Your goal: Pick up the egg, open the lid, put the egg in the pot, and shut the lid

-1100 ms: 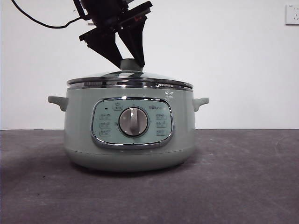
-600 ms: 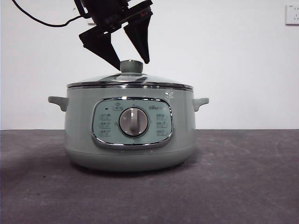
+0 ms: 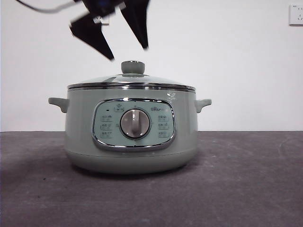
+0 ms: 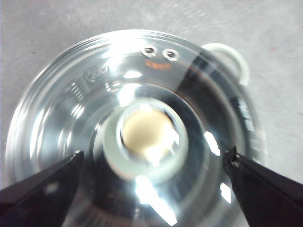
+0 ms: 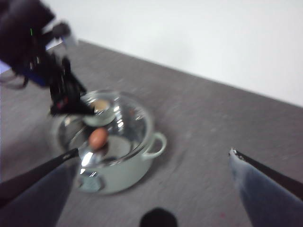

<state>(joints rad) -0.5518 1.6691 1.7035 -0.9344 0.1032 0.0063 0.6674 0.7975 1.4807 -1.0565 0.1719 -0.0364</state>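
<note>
The sage-green pot [image 3: 132, 137] stands on the table with the glass lid [image 3: 130, 81] shut on it. My left gripper [image 3: 129, 53] hangs open just above the lid's green knob [image 3: 132, 66], touching nothing. In the left wrist view the jaws stand wide on either side of the knob [image 4: 149, 135], over the lid [image 4: 94, 85]. The right wrist view shows the brown-orange egg [image 5: 98, 138] inside the pot [image 5: 128, 175], seen through the lid [image 5: 128, 118]. My right gripper [image 5: 154, 152] is open and empty, high and well away from the pot.
The dark grey table [image 3: 246, 179] stretches to both sides of the pot, with a white wall behind. A wall socket [image 3: 296, 14] sits at the top right. The pot's side handles [image 3: 203, 104] stick out left and right.
My left gripper has let go of the lid's knob, opened wider and risen above it. The lid has settled slightly onto the pot; the pot has not moved.
</note>
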